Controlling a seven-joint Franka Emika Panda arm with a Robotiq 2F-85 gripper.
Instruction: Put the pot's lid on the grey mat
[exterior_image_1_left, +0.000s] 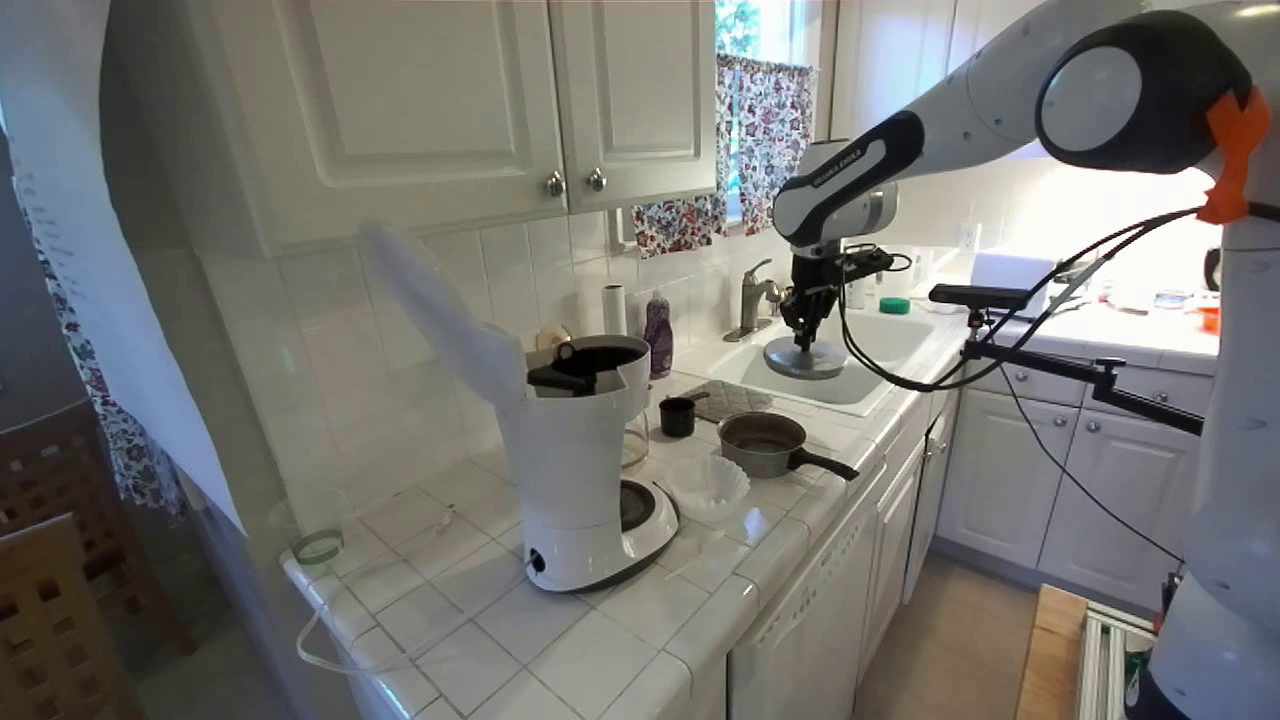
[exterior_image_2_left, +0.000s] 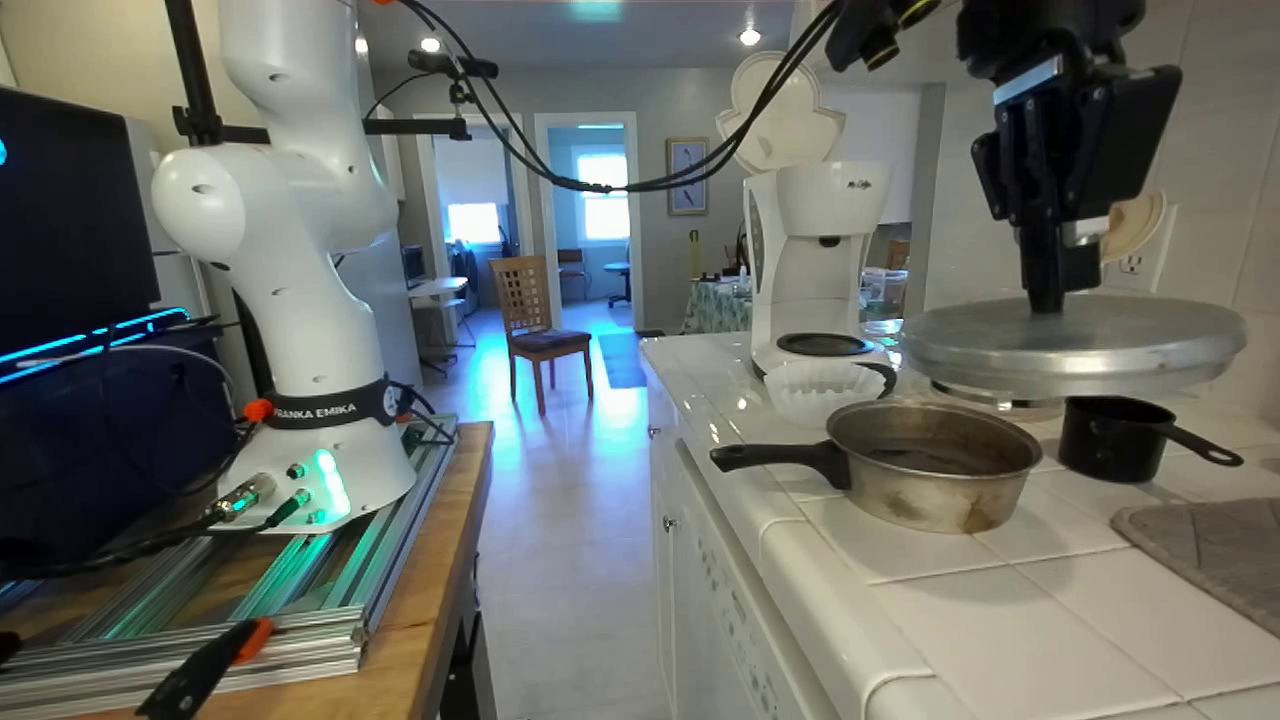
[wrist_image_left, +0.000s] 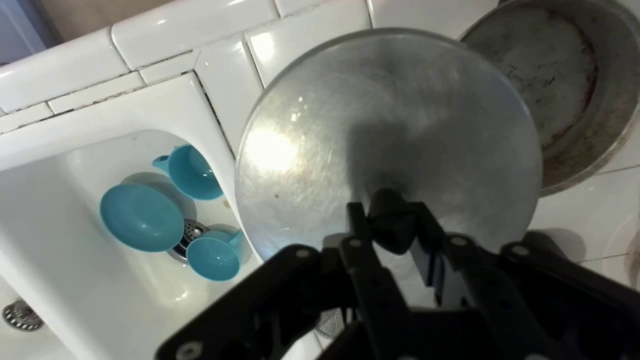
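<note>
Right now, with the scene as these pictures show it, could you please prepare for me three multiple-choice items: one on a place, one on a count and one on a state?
1. Where does the grey mat lie?
A. On the floor
B. On the counter, beside the sink
C. Inside the pot

2. How many turquoise vessels show in the sink?
A. One
B. Six
C. Three

3. What is the state of the gripper?
A. Shut on the knob of the lid
B. Open, apart from the lid
C. Shut on the pot

1: B, as an exterior view shows the grey mat next to the sink.
2: C, as the wrist view shows a larger one and two smaller ones with handles.
3: A, as the wrist view shows the knob between the fingers.
</note>
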